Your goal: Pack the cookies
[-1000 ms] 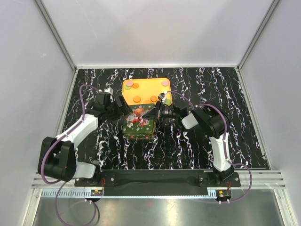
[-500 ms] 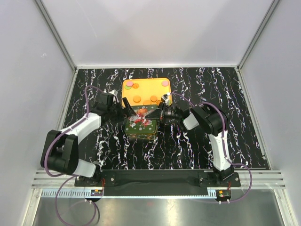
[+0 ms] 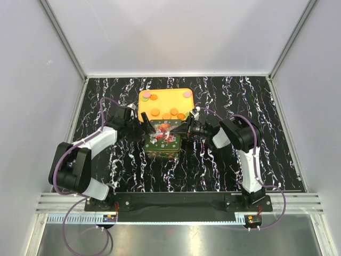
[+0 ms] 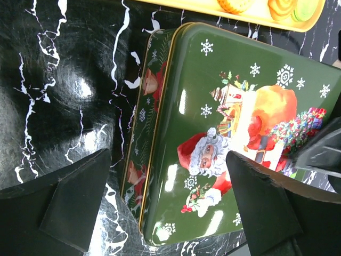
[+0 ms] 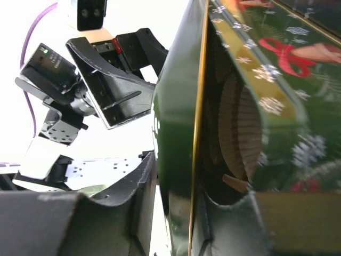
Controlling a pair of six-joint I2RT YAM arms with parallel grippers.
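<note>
With cookies (image 3: 156, 112) on the orange tray (image 3: 165, 96) at upper centre, square your wide-open left gripper (image 4: 168, 176) over the Santa tin lid (image 4: 229, 106); whether the right gripper (image 3: 185, 128) grips its rim is unclear.

Green Santa tin (image 3: 162, 146) mid-table, lid (image 4: 229, 133) partly raised. Pleated paper cup (image 5: 240, 128) inside. Orange tray (image 3: 170, 98) just beyond. Black marbled table (image 3: 240, 96).
</note>
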